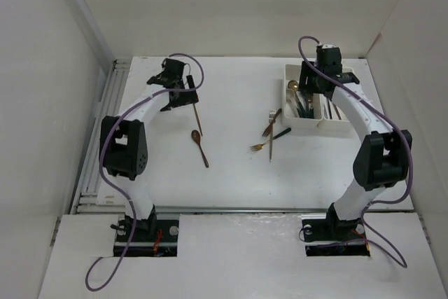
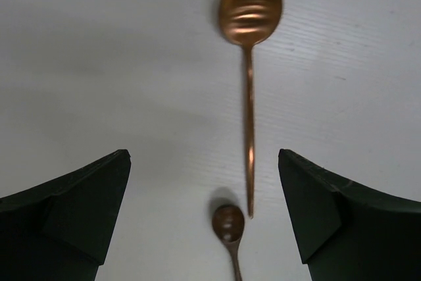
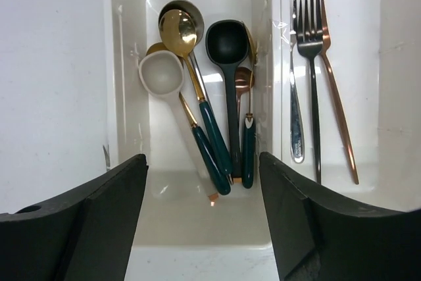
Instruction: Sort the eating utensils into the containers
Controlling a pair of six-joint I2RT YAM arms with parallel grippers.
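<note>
A copper spoon [image 2: 248, 97] is lying on the table [image 2: 99, 64], bowl at twelve o'clock, handle between the left gripper's [image 2: 202, 159] wide, empty jaws, seemingly lining up a pick. The right gripper [image 3: 202, 159], likewise wide and empty, is hovering over the containers [image 3: 125, 97], sorted spoons [image 3: 227, 51] left, forks [image 3: 309, 37] right.

Left arm [image 1: 123, 146]: stretched forward from its base, elbow raised, wrist bent down.
Left end effector [image 2: 204, 156]: pointing down, dark fingers [image 2: 72, 208] spread wide apart, gripping nothing.
Right arm [image 1: 381, 159]: reaching forward, elbow raised, forearm angled inward.
Right end effector [image 3: 202, 157]: pointing down, dark fingers [image 3: 79, 222] spread wide apart, gripping nothing.
</note>
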